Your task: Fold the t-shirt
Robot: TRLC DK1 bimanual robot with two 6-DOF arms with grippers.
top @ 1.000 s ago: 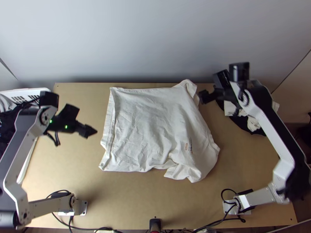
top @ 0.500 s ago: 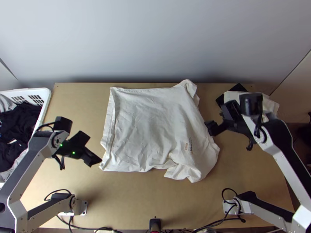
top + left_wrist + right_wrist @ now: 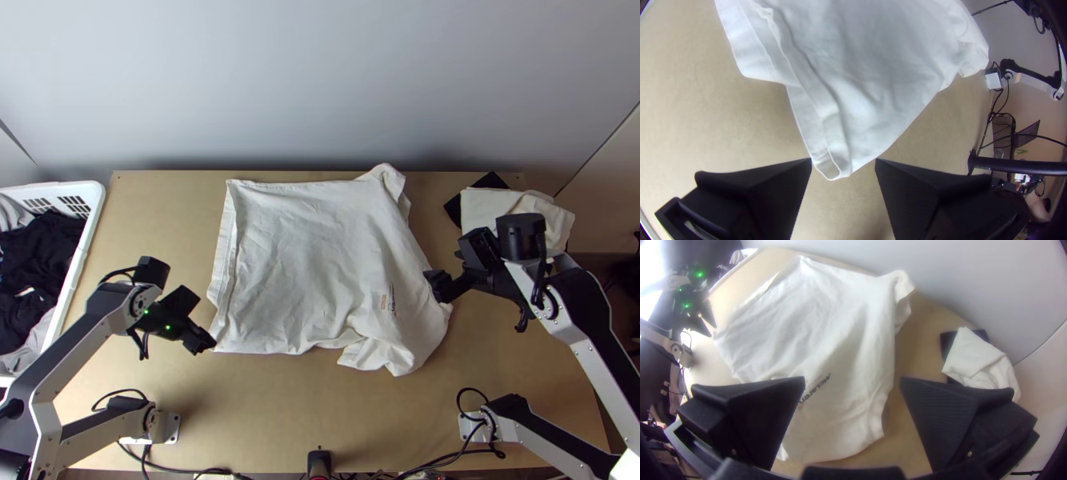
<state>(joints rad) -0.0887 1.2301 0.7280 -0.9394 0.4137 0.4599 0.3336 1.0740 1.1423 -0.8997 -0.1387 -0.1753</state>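
T-shirt (image 3: pixel 304 264) spread on the desk (image 3: pixel 264 408), rumpled near right.
Left gripper (image 3: pixel 843 160), fingers apart, at the layered corner (image 3: pixel 832 170) – might pinch one layer, skewing the fold. Right gripper (image 3: pixel 852 378) parted too – loose bunching could trap creases.

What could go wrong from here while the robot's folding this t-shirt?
The left gripper has its open fingers on either side of a layered corner of the t-shirt; closing there might catch only one layer, or the small tip could slip free.

The t-shirt's near right part lies rumpled, so folding now could trap creases.

The right gripper works near the white cloth at the table's far right, so its arm might brush it.
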